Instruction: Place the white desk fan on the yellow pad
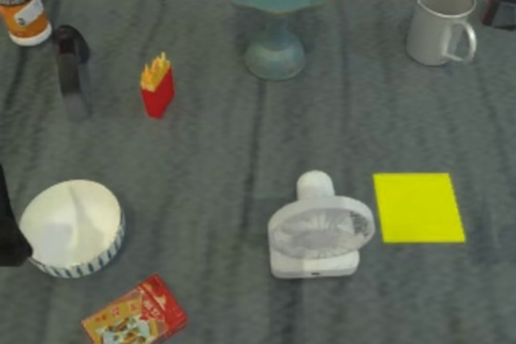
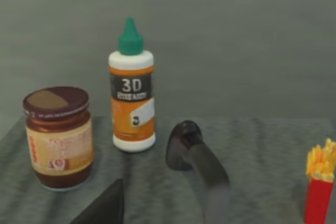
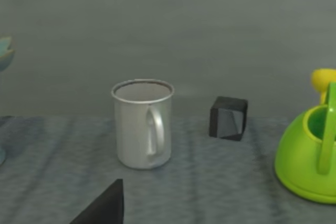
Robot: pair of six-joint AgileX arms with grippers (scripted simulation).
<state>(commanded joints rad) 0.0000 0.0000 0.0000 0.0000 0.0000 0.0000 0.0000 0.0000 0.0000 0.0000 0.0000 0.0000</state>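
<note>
Nothing of the task is done yet: the small white plastic desk fan (image 1: 319, 235) with its round mesh grille stands on its rounded base on the grey cloth-covered table (image 1: 242, 151), right of centre, and the flat bright yellow square pad (image 1: 418, 207) lies bare just beside it, toward the right, with a narrow strip of cloth between the 2. Neither arm is at the fan. My left arm shows only as a dark shape at the top view's left edge, next to the round white bowl with a blue-striped rim (image 1: 72, 227); my right arm does not appear in the top view. Whether either pincer is open or closed I cannot tell. The step in hand, I judge, is the reach: the right gripper, on the nearer side, must descend over the fan, close on it, then carry it rightward onto the pad.
</note>
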